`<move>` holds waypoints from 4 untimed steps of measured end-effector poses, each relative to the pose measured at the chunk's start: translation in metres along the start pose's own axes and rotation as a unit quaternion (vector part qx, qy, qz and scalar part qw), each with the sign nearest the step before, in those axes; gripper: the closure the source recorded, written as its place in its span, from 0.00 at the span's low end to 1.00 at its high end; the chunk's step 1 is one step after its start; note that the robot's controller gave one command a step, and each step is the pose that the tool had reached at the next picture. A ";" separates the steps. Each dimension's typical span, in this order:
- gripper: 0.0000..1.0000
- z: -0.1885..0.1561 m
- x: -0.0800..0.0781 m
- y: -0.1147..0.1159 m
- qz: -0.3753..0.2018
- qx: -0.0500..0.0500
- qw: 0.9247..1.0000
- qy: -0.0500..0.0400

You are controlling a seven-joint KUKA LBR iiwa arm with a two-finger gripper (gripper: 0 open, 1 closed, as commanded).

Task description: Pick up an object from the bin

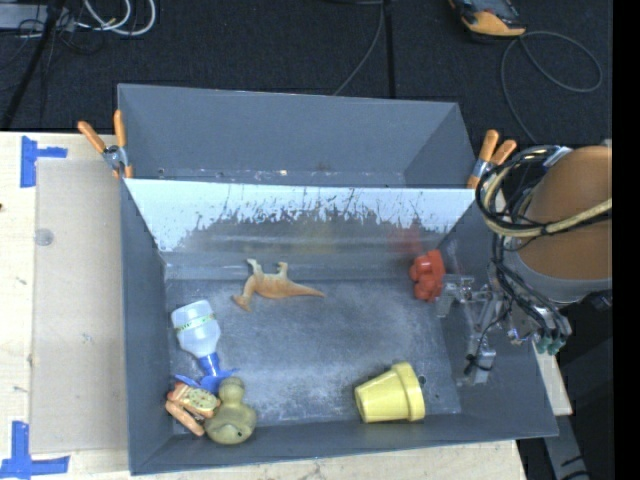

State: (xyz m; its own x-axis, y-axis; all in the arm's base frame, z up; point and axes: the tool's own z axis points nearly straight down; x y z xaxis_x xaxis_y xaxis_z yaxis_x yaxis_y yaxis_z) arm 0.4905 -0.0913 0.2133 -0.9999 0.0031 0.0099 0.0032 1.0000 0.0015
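Note:
My gripper (465,330) hangs over the bin's right wall, its two metal fingers spread apart and open, with nothing between them. A small red toy (428,274) lies just to its upper left, at the foot of the back wall. A yellow cup (390,395) lies on its side on the bin floor, below and left of the gripper. Neither thing touches the fingers.
A tan toy dinosaur (275,285) lies mid-floor towards the back. In the front left corner lie a white and blue bottle-like piece (197,333), an olive duck (232,415) and an orange toy (188,406). The arm with its cables stands outside the right wall.

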 end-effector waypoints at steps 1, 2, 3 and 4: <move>0.00 -0.004 -0.002 0.000 -0.001 0.001 1.000 -0.004; 0.00 0.029 0.003 0.004 -0.033 0.001 0.999 -0.006; 0.00 0.096 0.012 0.017 -0.017 0.001 1.000 -0.005; 0.00 0.125 0.013 0.013 -0.071 0.000 0.997 -0.005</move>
State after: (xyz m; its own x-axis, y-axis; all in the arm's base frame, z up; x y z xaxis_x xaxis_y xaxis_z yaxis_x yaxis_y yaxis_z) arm 0.4766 -0.0778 0.0887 -0.9904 -0.1380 -0.0011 -0.1380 0.9904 0.0016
